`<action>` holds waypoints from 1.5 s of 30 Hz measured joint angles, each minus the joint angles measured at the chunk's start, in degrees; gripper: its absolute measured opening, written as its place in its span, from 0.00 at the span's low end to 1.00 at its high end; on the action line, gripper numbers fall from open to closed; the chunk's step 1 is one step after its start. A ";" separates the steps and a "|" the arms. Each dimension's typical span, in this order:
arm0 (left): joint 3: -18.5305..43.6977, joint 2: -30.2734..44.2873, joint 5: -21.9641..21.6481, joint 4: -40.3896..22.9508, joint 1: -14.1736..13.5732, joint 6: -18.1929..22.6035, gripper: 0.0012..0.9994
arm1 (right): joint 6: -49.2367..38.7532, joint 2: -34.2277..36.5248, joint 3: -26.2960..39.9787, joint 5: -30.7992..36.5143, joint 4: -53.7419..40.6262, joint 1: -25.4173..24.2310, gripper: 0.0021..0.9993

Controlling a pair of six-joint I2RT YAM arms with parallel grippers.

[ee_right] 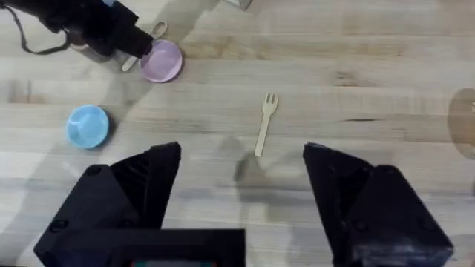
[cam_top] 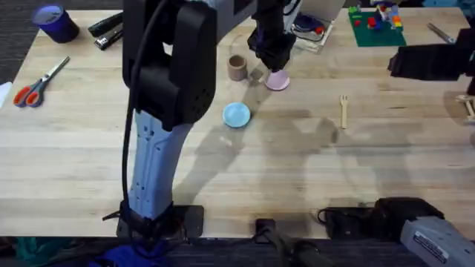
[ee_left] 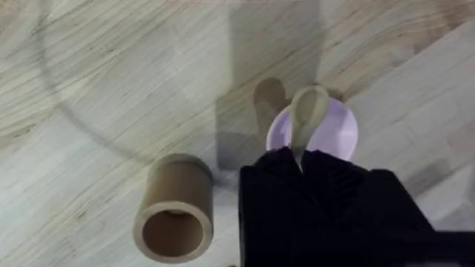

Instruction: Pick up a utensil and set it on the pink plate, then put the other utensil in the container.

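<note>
My left gripper [ee_left: 300, 159] is shut on the handle of the wooden spoon [ee_left: 309, 113]. The spoon's bowl hangs over the far rim of the pink plate [ee_left: 335, 133]. From overhead, this gripper [cam_top: 272, 58] stands over the pink plate [cam_top: 279, 81], just right of the brown container [cam_top: 237, 67], which stands upright and open [ee_left: 174, 213]. The wooden fork [cam_top: 344, 110] lies flat on the table to the right. My right gripper [ee_right: 241, 200] hovers open above the table, with the fork [ee_right: 264, 122] ahead of its fingers.
A light-blue plate [cam_top: 237, 114] lies in front of the container. Scissors [cam_top: 33, 87], a purple cup [cam_top: 53, 22] and a black stapler [cam_top: 107, 31] sit at the far left. A white box [cam_top: 308, 30] and a green brick plate [cam_top: 376, 26] stand at the back.
</note>
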 joint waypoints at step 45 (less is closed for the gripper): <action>0.25 2.57 1.24 -0.34 -2.60 -0.63 0.30 | 0.00 0.00 0.00 0.00 0.00 0.00 1.00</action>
